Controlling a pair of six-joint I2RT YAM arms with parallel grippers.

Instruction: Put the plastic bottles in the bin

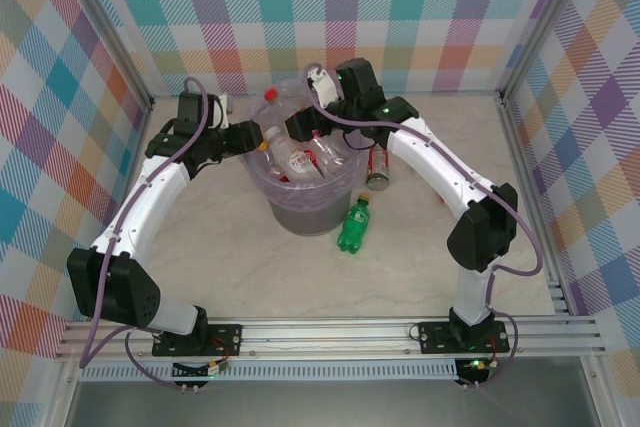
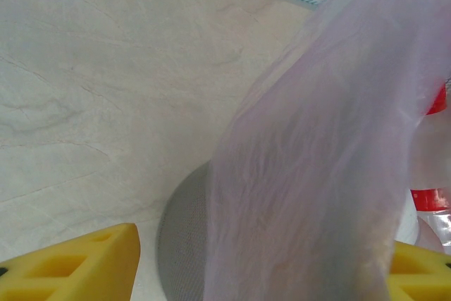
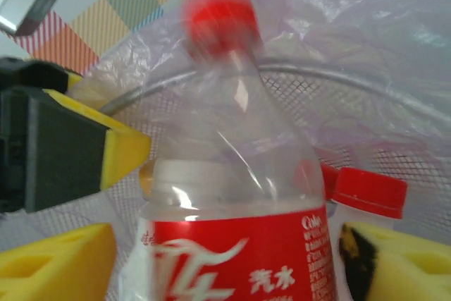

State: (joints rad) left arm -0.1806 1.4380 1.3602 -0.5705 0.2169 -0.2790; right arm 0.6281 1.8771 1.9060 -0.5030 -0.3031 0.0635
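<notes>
Right claw (image 3: 227, 255) first: it's open, gripping nothing. Its yellow pads (image 3: 60, 262) sit either side of a clear, red-labelled bottle (image 3: 232, 174), and there's a sliver of daylight on both sides, so no pinch. In the wrist view that bottle stands neck-up with its red cap (image 3: 218, 22) smeared by blur. It's over the mouth of the bin (image 1: 305, 215), in front of the far arc of the wire rim (image 3: 366, 84). A second bottle (image 3: 370, 192), also red-capped, pokes up at its 4 o'clock, lower down in the bin.

Left claw (image 1: 258, 140) is part open astride the bin's rim. The lavender bag (image 2: 310, 174) and the grey mesh wall (image 2: 184, 244) both run straight between its pads.

From above, calling the far wall 12, the bin sits mid-table. The left arm (image 1: 140, 197) curves in to the rim at about 9 o'clock, and the right arm (image 1: 440, 162) comes over from 2. A heap of clear bottles (image 1: 305, 159) with red labels is already inside.

Two things are out on the table (image 1: 200, 267). A green bottle (image 1: 354, 225) lies on its side right by the bin's base at 5 o'clock. A stray can (image 1: 378, 175) with a red label is near the bin at 3 o'clock, tucked under the right arm. Can't tell if either actually touches the bin.
</notes>
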